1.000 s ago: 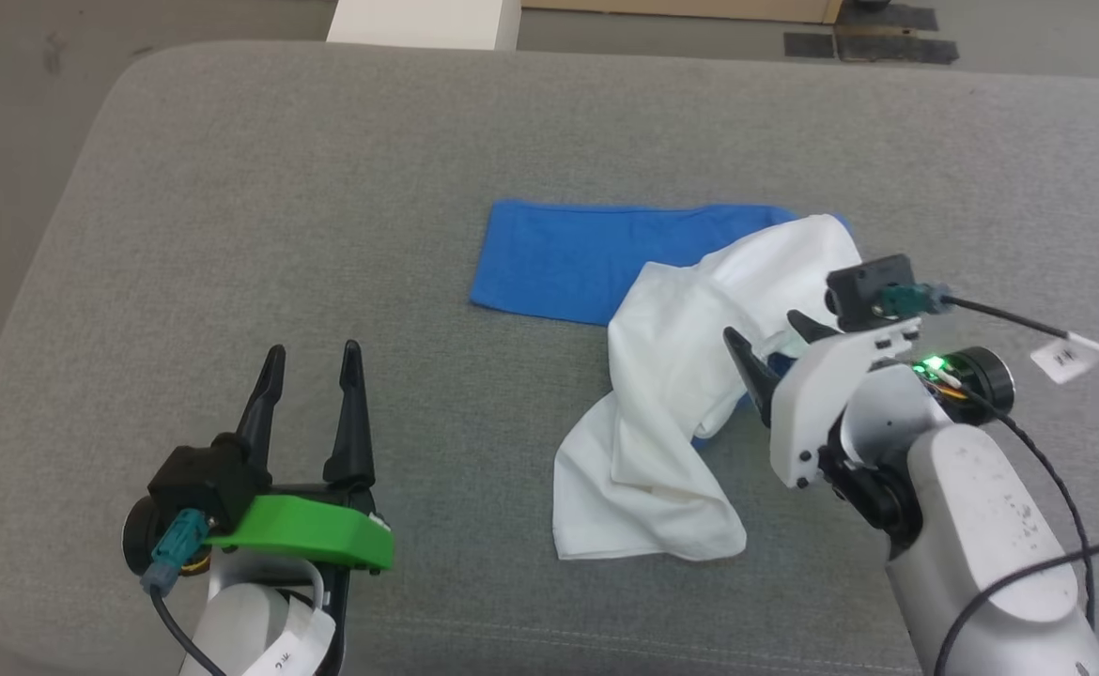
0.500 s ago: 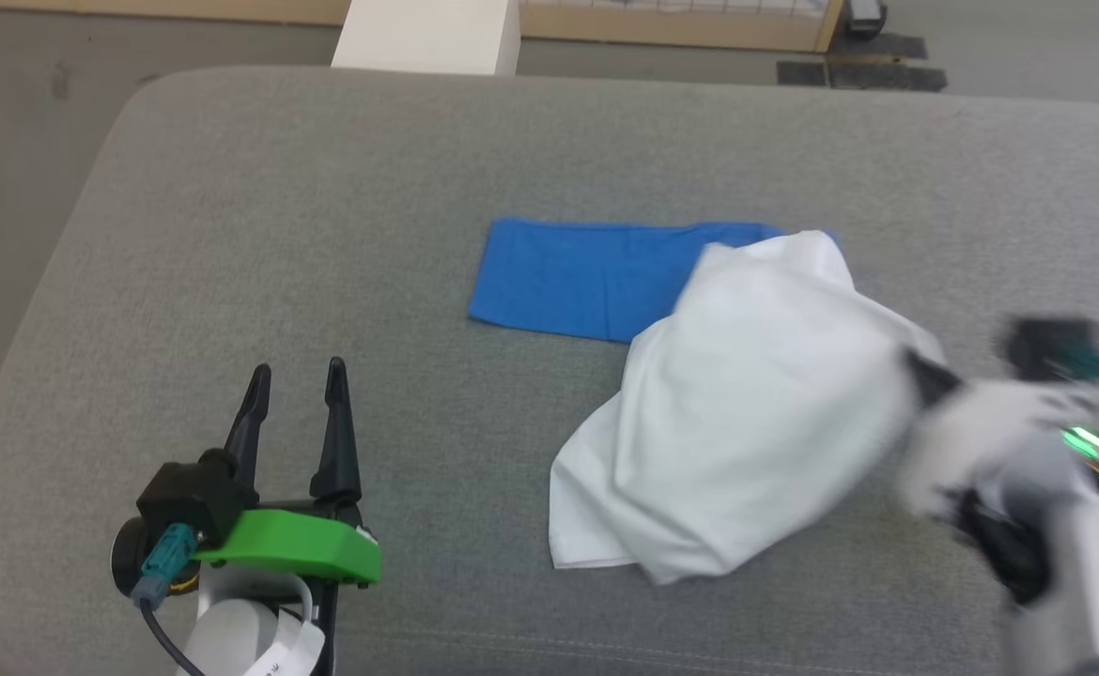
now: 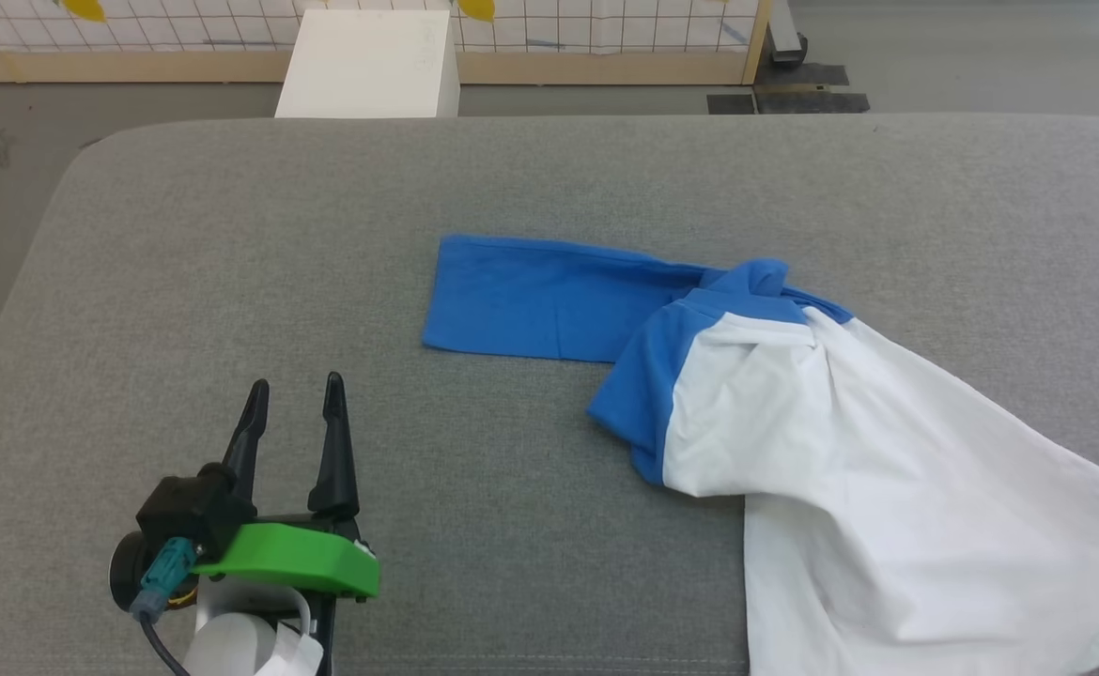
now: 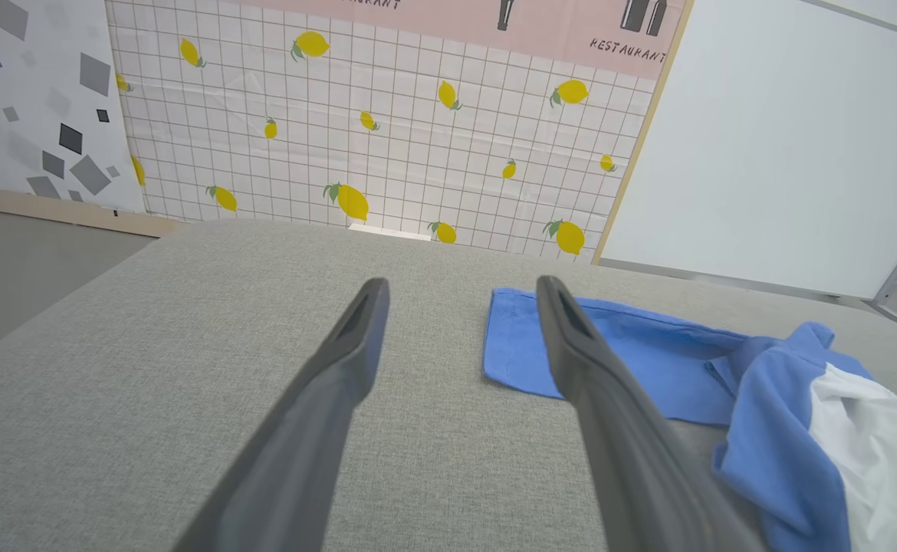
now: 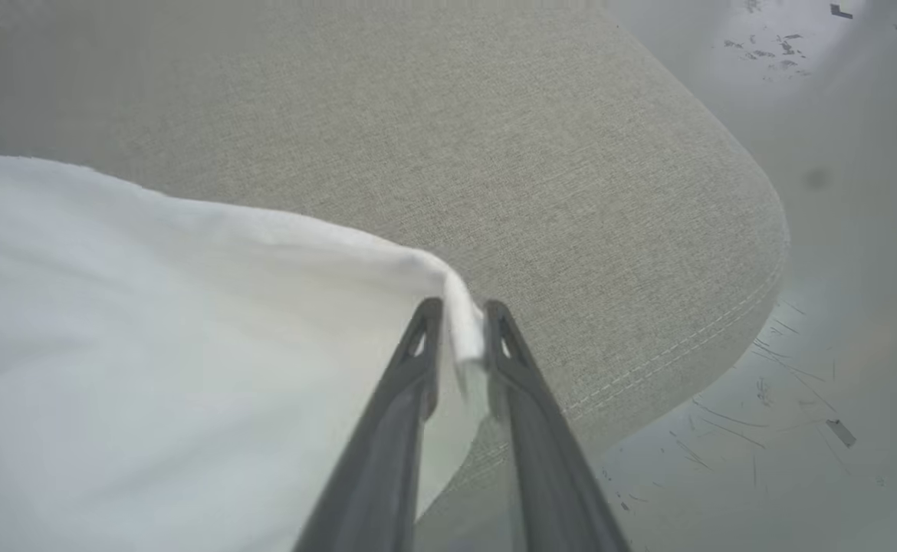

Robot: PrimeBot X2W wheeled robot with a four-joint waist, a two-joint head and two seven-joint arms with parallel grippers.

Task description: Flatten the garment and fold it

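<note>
Grey padded surface carries the bunched garment. Your right gripper is opening at its white edge; left gripper stands spread, empty. Flattening step: next, let that edge go.

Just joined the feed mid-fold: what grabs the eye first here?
The soft white shirt with bright blue sleeves dominates, stretching from the middle of the grey cushioned surface toward its near right corner, with one blue sleeve lying flat at the centre. The right hand is letting go of the shirt's white edge. The left hand stands open and empty at the near left.
</note>
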